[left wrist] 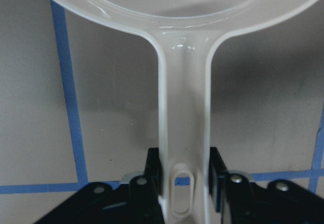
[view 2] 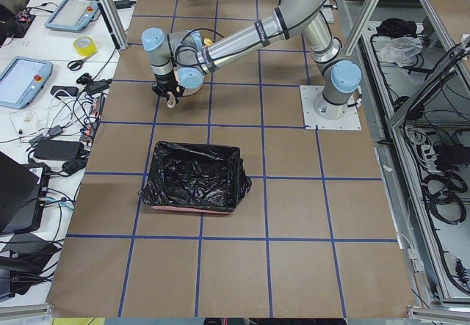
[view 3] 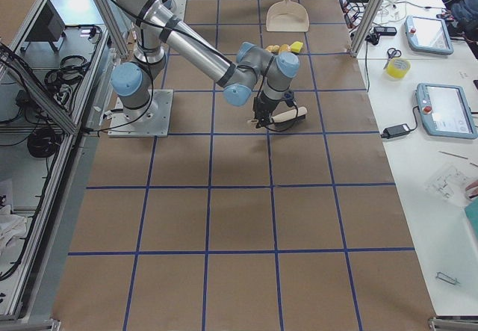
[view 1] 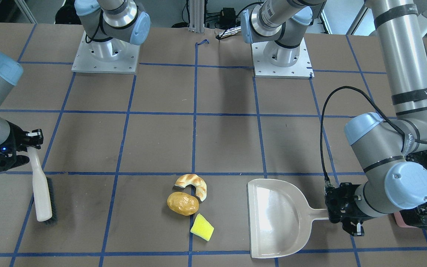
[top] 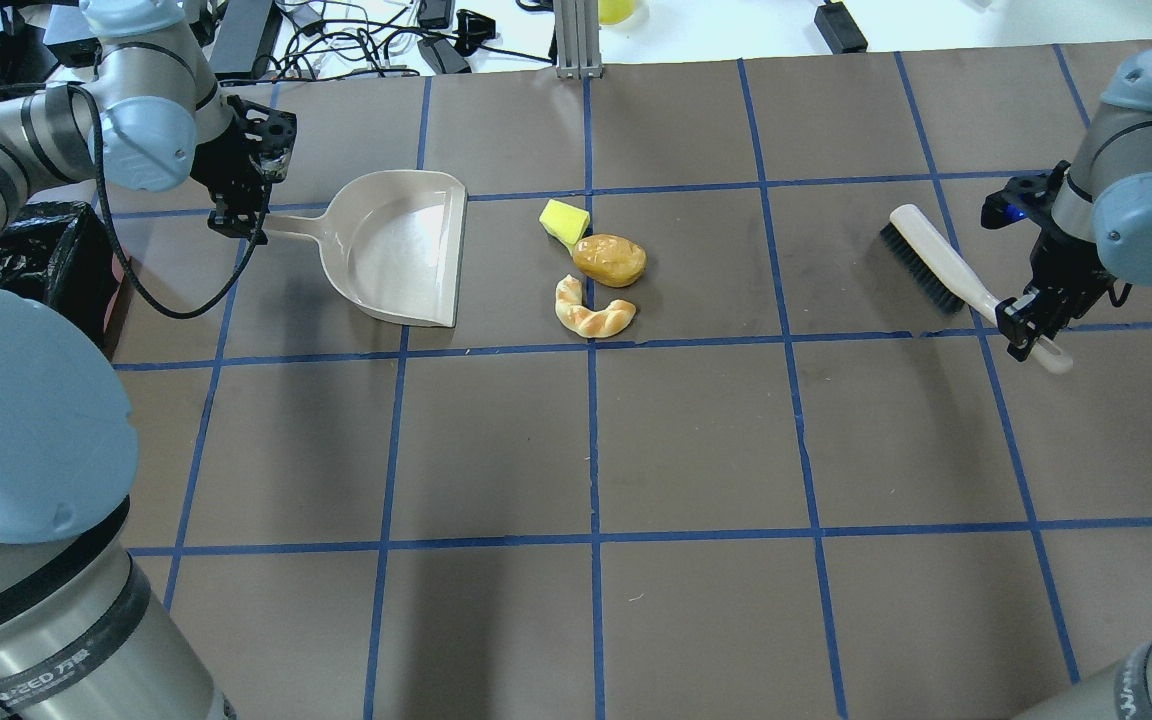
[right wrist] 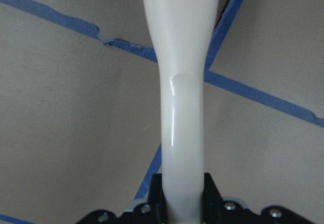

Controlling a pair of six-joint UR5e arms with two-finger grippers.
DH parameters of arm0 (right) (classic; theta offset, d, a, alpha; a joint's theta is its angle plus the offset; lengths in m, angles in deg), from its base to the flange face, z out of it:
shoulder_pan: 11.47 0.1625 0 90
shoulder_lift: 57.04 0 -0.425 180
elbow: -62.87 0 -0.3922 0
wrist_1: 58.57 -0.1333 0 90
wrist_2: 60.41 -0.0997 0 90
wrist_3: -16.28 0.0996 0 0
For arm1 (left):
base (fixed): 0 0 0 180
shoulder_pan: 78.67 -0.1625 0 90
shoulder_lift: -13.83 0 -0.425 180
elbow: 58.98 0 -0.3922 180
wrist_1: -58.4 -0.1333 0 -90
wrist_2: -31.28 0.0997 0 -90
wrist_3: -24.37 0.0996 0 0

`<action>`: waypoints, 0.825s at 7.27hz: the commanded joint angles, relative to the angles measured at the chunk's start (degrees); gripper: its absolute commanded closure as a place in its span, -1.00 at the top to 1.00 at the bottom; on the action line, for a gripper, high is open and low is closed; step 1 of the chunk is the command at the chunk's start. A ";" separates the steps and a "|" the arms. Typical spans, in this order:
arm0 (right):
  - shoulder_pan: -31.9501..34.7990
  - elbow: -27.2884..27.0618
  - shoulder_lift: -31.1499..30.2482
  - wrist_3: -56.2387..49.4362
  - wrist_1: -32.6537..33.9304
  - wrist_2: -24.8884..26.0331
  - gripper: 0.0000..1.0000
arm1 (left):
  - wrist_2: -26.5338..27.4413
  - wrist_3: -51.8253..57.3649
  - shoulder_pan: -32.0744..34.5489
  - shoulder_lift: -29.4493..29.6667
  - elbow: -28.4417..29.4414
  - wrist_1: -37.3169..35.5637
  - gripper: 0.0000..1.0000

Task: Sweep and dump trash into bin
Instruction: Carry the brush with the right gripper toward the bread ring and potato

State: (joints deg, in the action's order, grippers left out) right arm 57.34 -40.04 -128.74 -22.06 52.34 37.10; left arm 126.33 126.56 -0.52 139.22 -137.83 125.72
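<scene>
Holding dustpan (top: 391, 250), left end effector (top: 246, 216) faces trash (top: 609, 259).

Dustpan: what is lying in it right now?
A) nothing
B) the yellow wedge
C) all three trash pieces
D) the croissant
A: the dustpan is bare inside, while the croissant, potato-shaped lump and yellow wedge all lie on the table beyond its open lip.
</scene>
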 commanded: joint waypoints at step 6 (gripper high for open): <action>18.35 2.19 1.38 31.61 -1.74 -9.78 -1.00 | 5.58 -2.08 4.73 -0.23 -0.16 0.18 -0.79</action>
State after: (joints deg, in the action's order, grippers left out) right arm 71.80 -37.93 -127.79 2.61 50.74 29.23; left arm 131.85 124.64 4.07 138.98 -137.80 125.89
